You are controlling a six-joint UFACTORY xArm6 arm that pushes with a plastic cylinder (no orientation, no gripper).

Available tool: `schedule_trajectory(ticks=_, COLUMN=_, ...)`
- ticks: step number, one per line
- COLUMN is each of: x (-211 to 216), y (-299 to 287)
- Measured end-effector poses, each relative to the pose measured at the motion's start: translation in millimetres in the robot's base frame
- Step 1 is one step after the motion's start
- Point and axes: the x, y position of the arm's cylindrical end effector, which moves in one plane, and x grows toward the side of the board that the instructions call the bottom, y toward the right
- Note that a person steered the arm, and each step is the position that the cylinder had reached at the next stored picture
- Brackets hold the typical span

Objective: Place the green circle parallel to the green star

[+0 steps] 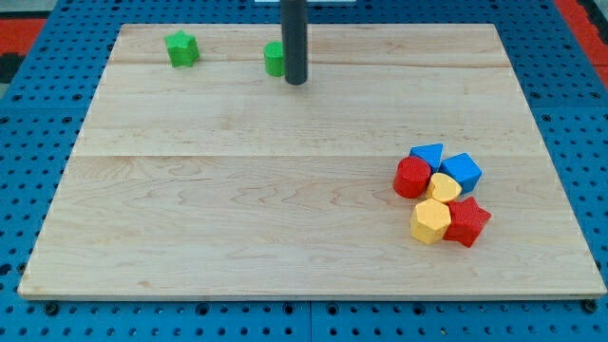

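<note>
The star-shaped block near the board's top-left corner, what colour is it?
Green. The green star shows clearly in the camera view, the only one.

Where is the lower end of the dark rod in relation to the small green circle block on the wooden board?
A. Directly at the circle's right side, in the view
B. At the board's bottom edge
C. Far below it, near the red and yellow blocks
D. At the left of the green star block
A: my tip stands right against the view's right side of the green circle block, partly covering it, while the green star block lies apart toward the view's left.
</note>
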Motion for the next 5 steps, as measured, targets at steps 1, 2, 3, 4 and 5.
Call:
schedule_trajectory(ticks=1, x=-21, y=-26)
schedule_trajectory(ticks=2, x=-20, y=-50)
schedule_trajectory(ticks=3, x=6, y=-50)
schedule_trajectory(ticks=4, x=2, y=-60)
schedule_trajectory(ticks=5, x=-13, y=-60)
